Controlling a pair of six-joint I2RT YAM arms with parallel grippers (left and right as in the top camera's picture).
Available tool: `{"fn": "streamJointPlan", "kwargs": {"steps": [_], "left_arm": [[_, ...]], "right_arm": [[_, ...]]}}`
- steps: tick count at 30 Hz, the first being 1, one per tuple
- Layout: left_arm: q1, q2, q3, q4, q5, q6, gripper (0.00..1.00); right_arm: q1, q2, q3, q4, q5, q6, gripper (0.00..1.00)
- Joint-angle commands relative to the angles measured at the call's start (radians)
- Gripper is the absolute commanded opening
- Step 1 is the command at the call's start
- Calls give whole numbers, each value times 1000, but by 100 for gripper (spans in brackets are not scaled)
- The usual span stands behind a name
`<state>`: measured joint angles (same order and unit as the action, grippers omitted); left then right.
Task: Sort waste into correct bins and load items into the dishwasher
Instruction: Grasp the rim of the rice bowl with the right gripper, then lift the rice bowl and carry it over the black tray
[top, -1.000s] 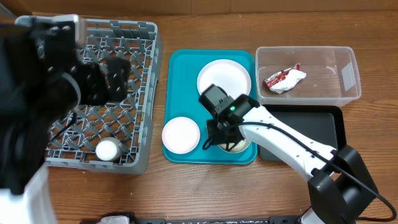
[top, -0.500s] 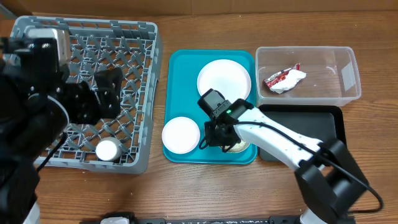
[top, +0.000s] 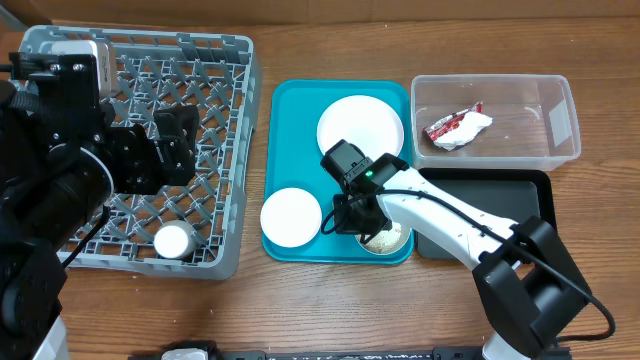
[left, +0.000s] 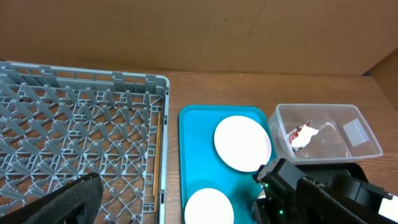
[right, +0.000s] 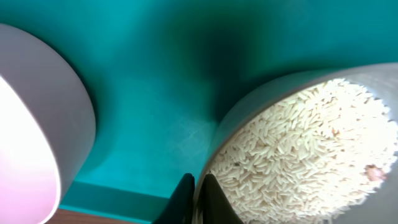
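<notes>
One bowl rim pinched

Grey rack (top: 225, 150) fills the frame's left; the left pincer (top: 178, 142) hovers over it, its jaws wide open. At the lower right of the teal tray (top: 295, 110), the right pincer (right: 198, 193) is clamped on the rim of the grey-green bowl (right: 261, 93); rice (right: 298, 155) lies inside.

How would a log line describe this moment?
right gripper: pinching rice bowl rim on teal tray | left gripper: over rack, open | wrapper: in clear tub
</notes>
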<state>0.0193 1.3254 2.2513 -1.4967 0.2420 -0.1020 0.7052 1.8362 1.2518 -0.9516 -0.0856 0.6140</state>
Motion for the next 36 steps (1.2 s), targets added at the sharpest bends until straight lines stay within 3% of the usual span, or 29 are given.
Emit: {"fn": "streamJointPlan", "kwargs": {"steps": [1, 10, 17, 19, 28, 36], "left_arm": [[-3, 7, 2, 1, -13, 13, 100], [-3, 10, 2, 2, -13, 13, 100], [-3, 10, 2, 2, -13, 13, 100], [-3, 10, 2, 2, -13, 13, 100], [-3, 10, 2, 2, -13, 13, 100], [-3, 10, 2, 2, -13, 13, 100]], "right_arm": [[-5, -51, 52, -8, -19, 16, 4], [-12, -197, 160, -150, 66, 41, 4], [-161, -362, 161, -256, 15, 17, 4], [-272, -383, 160, -302, -114, -127, 4], [-597, -380, 67, -333, -528, -499, 4], [-805, -348, -142, -273, -809, -729, 4]]}}
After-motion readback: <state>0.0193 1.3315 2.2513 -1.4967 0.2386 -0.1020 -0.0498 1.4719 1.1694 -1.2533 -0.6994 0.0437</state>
